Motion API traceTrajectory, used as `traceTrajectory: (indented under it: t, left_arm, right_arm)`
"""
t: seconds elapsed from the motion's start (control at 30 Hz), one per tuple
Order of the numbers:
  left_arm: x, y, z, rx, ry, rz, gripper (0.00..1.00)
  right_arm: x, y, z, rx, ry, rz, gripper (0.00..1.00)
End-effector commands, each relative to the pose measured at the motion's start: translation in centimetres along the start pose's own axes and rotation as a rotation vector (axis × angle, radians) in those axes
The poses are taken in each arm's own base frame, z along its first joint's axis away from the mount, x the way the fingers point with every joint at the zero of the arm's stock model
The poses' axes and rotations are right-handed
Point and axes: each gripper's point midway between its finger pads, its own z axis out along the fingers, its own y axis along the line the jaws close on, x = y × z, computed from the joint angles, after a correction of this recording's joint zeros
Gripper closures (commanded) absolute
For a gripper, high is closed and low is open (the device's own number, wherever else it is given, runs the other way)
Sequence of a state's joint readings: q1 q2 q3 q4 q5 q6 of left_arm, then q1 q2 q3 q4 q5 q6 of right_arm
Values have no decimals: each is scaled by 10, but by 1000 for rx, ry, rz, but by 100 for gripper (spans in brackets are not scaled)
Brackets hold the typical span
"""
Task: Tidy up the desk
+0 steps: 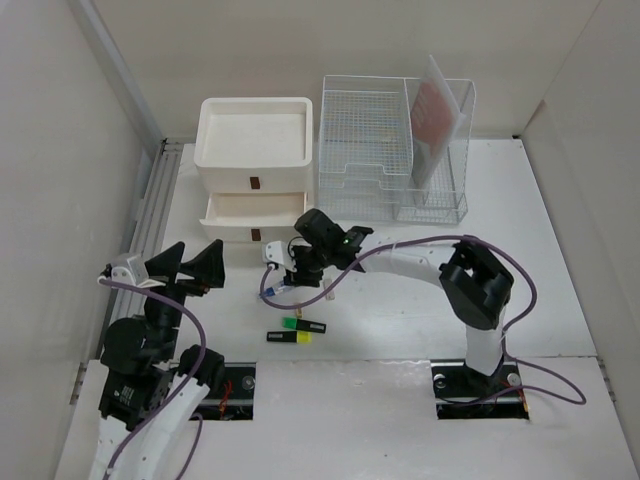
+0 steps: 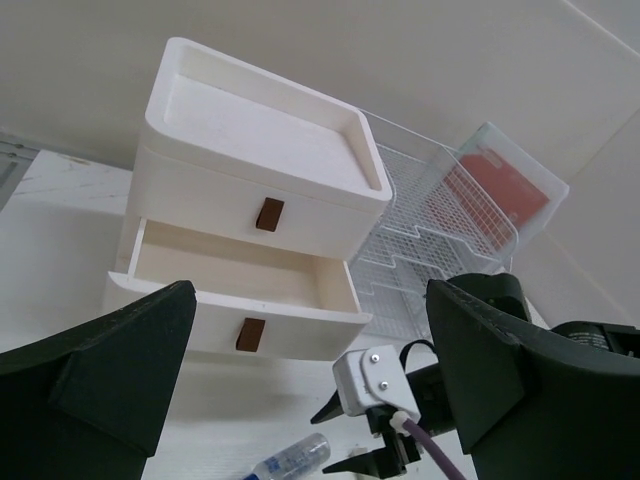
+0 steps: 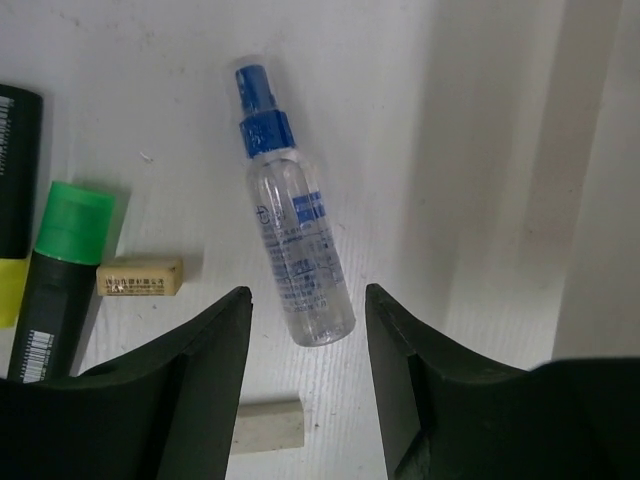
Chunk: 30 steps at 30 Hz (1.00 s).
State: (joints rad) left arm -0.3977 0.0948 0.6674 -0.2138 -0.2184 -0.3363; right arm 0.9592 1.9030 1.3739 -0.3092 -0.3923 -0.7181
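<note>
While the right gripper (image 3: 308, 300) hangs partly spread over a clear plastic spray bottle with a blue cap (image 3: 295, 250), its fingers (image 3: 215, 350) flank the bottle's lower end, a thin strip of white showing on each side. The bottle lies flat on the large flat matte white surface (image 1: 560, 250), which is enclosed by pale beige walls. Just beside it lie a green-capped black highlighter (image 3: 60, 260), a small tan eraser (image 3: 140, 277) and a white eraser (image 3: 268, 425). The left gripper (image 2: 310, 290) is spread wide and holds nothing, facing the white two-drawer box (image 2: 250, 160), whose lower drawer (image 2: 240, 275) stands pulled out. A wire mesh tray (image 1: 365, 150) stands right of the box.
</note>
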Motion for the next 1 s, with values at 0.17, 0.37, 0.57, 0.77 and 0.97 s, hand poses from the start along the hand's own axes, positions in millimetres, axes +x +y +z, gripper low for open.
traceTrajectory:
  t: [0.17,0.37,0.57,0.77,0.97]
  left_arm:
    - [-17,-3,-10,28,-70,-2,0]
    - [-17,-1,-12,20,-75,-12,0]
    - [-19,-2,-14,23,-83,-15,0]
    - [-21,-2,-16,27,-91,-17,0]
    - [-21,-2,-16,27,-91,-17,0]
  right_arm:
    - [-2,5,11,7,37,-33,45]
    - [9,9,24,-5,74,-28,45]
    - [11,3,29,20,80,-9,45]
    - [24,0,39,40,119,14,44]
    - [28,2,42,35,126,26,56]
